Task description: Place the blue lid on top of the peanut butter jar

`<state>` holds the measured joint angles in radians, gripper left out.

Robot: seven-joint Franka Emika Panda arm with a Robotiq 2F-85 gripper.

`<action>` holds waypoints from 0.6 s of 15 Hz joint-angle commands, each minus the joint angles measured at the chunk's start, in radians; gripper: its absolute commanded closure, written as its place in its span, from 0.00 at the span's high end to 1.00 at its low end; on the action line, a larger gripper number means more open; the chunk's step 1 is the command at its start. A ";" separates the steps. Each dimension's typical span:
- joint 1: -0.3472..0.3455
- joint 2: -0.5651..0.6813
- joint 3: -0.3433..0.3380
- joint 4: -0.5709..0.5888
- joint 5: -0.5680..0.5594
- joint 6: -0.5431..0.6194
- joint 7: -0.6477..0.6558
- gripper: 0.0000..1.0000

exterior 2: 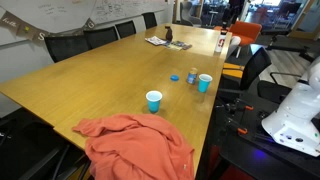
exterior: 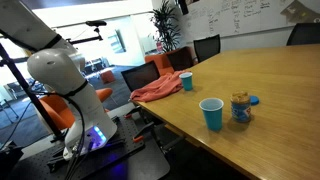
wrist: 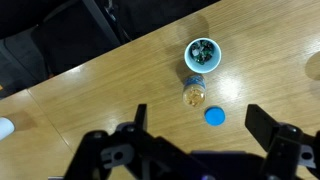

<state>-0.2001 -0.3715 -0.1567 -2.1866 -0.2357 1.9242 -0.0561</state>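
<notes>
The blue lid (wrist: 214, 116) lies flat on the wooden table just beside the peanut butter jar (wrist: 194, 92), which stands upright and uncovered. Both show in both exterior views: the lid (exterior: 254, 100) (exterior 2: 175, 78) and the jar (exterior: 240, 108) (exterior 2: 192, 76). My gripper (wrist: 205, 138) is open and empty, well above the table. In the wrist view the lid sits between its two fingers and the jar a little beyond. The gripper itself is partly seen in the exterior views.
A blue cup (wrist: 203, 53) (exterior: 212, 113) (exterior 2: 205, 82) stands close to the jar. A second blue cup (exterior: 185, 81) (exterior 2: 154, 101) stands near an orange cloth (exterior: 155, 88) (exterior 2: 140, 145) at the table edge. Chairs line the table.
</notes>
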 commanded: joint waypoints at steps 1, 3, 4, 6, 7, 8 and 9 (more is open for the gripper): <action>0.006 0.000 -0.005 0.002 -0.002 -0.002 0.001 1.00; 0.006 0.000 -0.005 0.002 -0.002 -0.002 0.001 1.00; 0.006 0.000 -0.005 0.002 -0.002 -0.002 0.001 1.00; 0.012 0.027 -0.010 0.021 0.017 0.006 -0.004 1.00; 0.018 0.052 -0.013 0.035 0.034 0.017 -0.008 1.00; 0.024 0.081 -0.016 0.051 0.057 0.029 -0.012 1.00; 0.030 0.114 -0.020 0.067 0.081 0.054 -0.021 1.00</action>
<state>-0.1944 -0.3506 -0.1576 -2.1815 -0.2085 1.9383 -0.0561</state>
